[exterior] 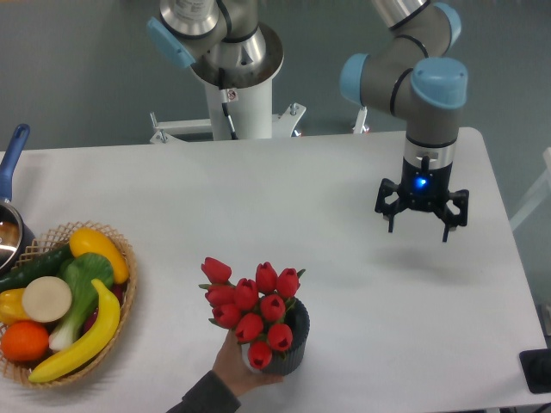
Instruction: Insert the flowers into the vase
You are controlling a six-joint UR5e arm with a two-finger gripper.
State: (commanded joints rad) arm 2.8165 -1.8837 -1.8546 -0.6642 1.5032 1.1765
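The flowers [252, 303], a bunch of red tulips with closed buds, stand in the vase [291, 346], a short dark grey ribbed cylinder near the table's front edge. A human hand [237, 366] holds the vase from the lower left. My gripper [421, 225] hangs above the table at the right, well away from the vase, with its fingers spread open and nothing between them.
A woven wicker basket [129, 284] with toy fruit and vegetables sits at the left edge. A pot with a blue handle [12, 159] is at the far left. A dark object [536, 370] lies at the front right corner. The robot base [237, 95] stands behind the table.
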